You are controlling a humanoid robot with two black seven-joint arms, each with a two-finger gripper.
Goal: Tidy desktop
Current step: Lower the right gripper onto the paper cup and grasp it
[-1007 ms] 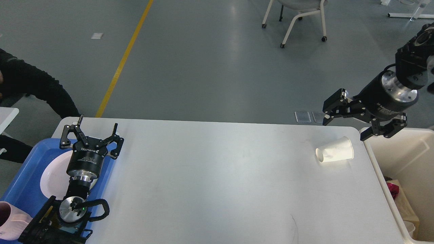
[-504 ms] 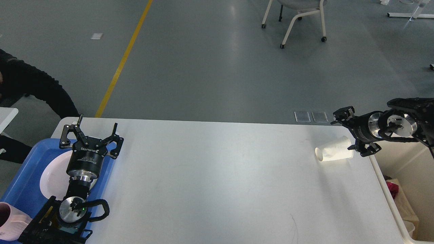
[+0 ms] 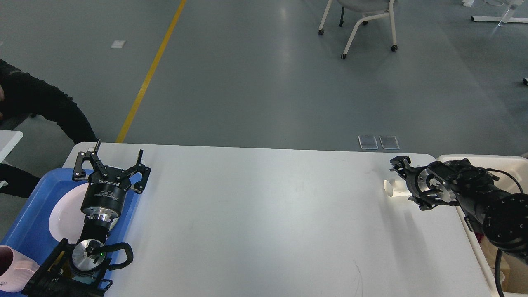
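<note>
Pink cup (image 3: 10,268) low at 8 o'clock, in blue tray (image 3: 29,222) holding white plate (image 3: 66,214). Above the plate, left gripper (image 3: 111,161), fingers spread, empty. White desktop (image 3: 264,214) filling the centre. At 3 o'clock, right gripper (image 3: 402,181) around a tipped paper cup (image 3: 392,187); open, not clenched. Cream bin (image 3: 507,165) beyond.

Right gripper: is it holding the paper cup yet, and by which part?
Not yet. The right gripper sits around the mouth end of the tipped paper cup, its fingers open. The left gripper is open, holding nothing.
</note>
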